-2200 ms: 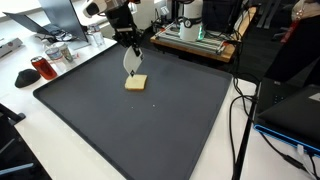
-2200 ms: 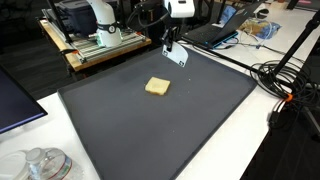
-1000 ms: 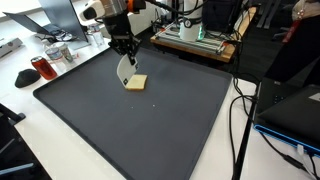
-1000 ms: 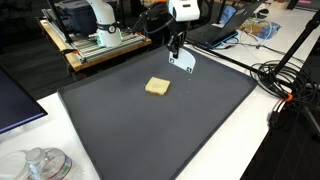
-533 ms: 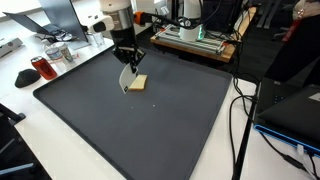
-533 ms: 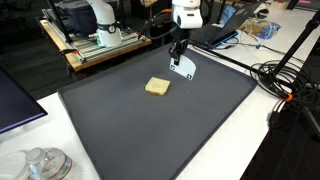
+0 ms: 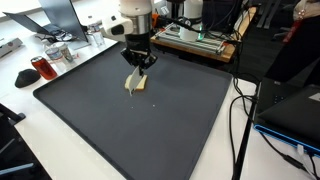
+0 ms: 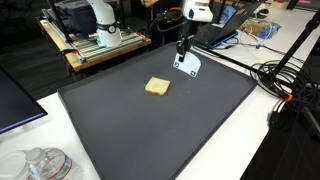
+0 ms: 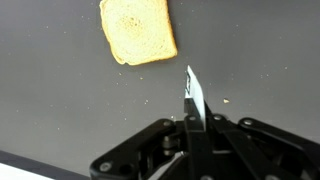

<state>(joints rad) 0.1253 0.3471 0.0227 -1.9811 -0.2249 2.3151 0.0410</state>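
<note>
In an exterior view the white flat piece (image 7: 133, 80) hanging from the gripper (image 7: 138, 64) overlaps the bread slice (image 7: 141, 85). In an exterior view from elsewhere they sit apart, the piece (image 8: 186, 66) right of the slice (image 8: 157, 87), nearer the dark worktop's (image 8: 150, 130) far edge. The wrist view shows the piece (image 9: 193, 95) edge-on, pinched between clenched fingers. Over two seconds arm and piece have shifted right — the slice has not. A red can (image 7: 38, 67) stands off the left edge, cables (image 8: 285, 80) off the right.
</note>
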